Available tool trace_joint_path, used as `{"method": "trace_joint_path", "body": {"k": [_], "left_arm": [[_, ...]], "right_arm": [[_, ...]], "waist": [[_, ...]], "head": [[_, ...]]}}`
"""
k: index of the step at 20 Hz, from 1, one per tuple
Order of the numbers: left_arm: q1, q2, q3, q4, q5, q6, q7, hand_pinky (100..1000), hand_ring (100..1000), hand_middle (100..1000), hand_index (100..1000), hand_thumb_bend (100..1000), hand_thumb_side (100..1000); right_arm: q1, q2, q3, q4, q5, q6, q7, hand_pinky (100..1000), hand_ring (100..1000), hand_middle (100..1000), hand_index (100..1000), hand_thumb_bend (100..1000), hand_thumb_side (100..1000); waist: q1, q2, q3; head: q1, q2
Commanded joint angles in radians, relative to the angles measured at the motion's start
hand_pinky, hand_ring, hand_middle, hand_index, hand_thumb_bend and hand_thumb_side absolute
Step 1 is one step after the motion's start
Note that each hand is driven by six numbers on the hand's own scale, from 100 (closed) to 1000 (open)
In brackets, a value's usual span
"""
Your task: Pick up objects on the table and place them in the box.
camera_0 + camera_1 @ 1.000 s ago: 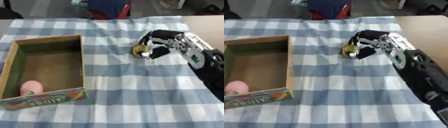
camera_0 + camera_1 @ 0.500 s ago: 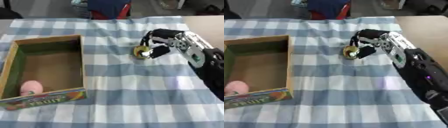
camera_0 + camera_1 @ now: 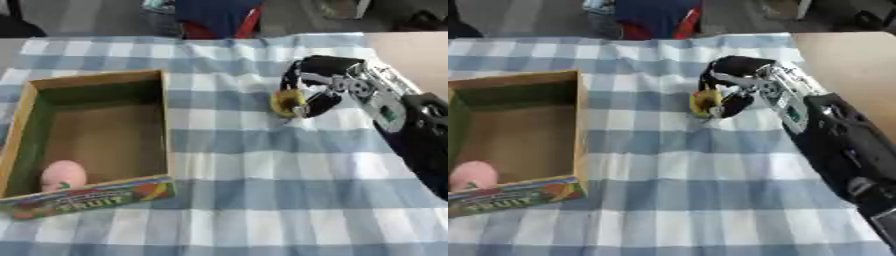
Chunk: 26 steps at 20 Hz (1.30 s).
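Observation:
My right hand (image 3: 325,85) reaches in from the right, its fingers curled round a small yellow object (image 3: 285,102) that sits on or just above the blue-and-white checked cloth (image 3: 262,190). To the left stands an open cardboard box (image 3: 164,125) with a fruit print on its front wall. A pink rounded object (image 3: 63,175) lies in the box's near left corner. My left hand shows in neither view.
The bare wooden tabletop (image 3: 850,65) shows at the right beyond the cloth. Dark blue and red things (image 3: 214,15) stand past the table's far edge.
My right hand has shifted slightly, its fingers closing tighter round the yellow object. The box and the pink object have not moved.

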Motion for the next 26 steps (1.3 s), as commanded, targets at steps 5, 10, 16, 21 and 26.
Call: {"method": "trace_joint_path", "body": {"k": [5, 10, 16, 21, 26], "left_arm": [[-0.008, 0.020, 0.007, -0.020, -0.002, 0.000, -0.004, 357, 598, 539, 785, 422, 556], [-0.007, 0.021, 0.007, -0.020, -0.001, 0.000, -0.005, 356, 598, 540, 785, 422, 558], [-0.008, 0.023, 0.007, -0.020, -0.001, 0.000, -0.005, 356, 599, 540, 784, 422, 559], [-0.009, 0.024, 0.006, -0.020, 0.000, 0.000, -0.005, 356, 599, 540, 784, 422, 558], [-0.009, 0.025, 0.006, -0.020, 0.000, -0.001, -0.005, 356, 599, 540, 784, 423, 558]], "right_arm": [[-0.027, -0.014, 0.010, -0.038, -0.059, 0.017, -0.006, 522, 650, 442, 641, 100, 135], [-0.034, -0.013, 0.013, -0.058, -0.091, 0.037, -0.022, 494, 609, 403, 592, 100, 147], [-0.050, -0.012, 0.007, -0.074, -0.112, 0.054, -0.043, 487, 594, 373, 548, 100, 171], [-0.069, -0.008, 0.010, -0.081, -0.117, 0.053, -0.054, 485, 591, 357, 520, 100, 180], [-0.089, -0.002, 0.009, -0.093, -0.126, 0.051, -0.065, 487, 586, 350, 508, 100, 190]], "waist": [[0.001, -0.023, -0.001], [0.001, -0.024, 0.000], [0.001, -0.027, 0.000], [0.000, -0.028, 0.001], [0.000, -0.029, 0.001]], "head": [[-0.005, -0.012], [-0.005, -0.011], [-0.005, -0.011], [-0.005, -0.012], [-0.004, -0.014]]}}
